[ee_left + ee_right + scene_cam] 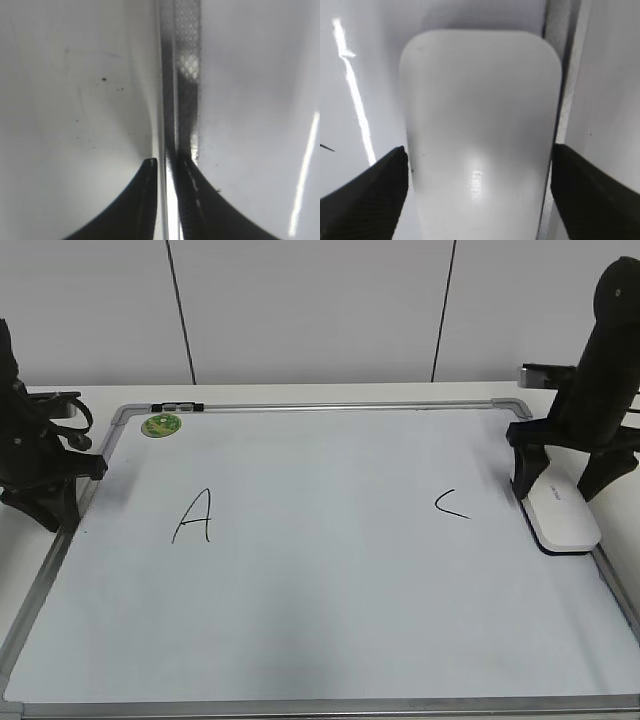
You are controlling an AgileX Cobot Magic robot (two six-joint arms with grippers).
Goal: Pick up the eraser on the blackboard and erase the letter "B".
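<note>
The blackboard (330,590) is a big white board with a silver-grey frame, and it fills most of the exterior view, from the lower edge up to about a third of the way below the top. Behind it stands a pale wall (320,300) with two thin dark vertical lines.

At the right edge of the frame the right arm (600,350) comes down, dark and thick. Its gripper, the right gripper (565,475), stands over the eraser (560,515), which lies on the board close to the right frame bar, in the middle right of the picture. In the right wrist view the two dark fingers (365,197) are apart, one at the lower left and one at the lower right, and the white eraser (480,130) is between them. The fingers are just beside its long sides; I cannot tell if they touch it.

At the left edge the left gripper (60,495) sits low over the left frame bar. In the left wrist view its fingers (137,200) are nearly together, with only the thin frame bar (170,100) seen in the gap.

On the board a black "A" (193,516) is in the centre left and a black "C" (451,505) in the centre right. Between them the surface is plain white; no letter "B" is visible there. A round green magnet (161,425) lies in the upper left corner of the board, and just above it a small dark marker (176,406) lies on the top frame bar.
</note>
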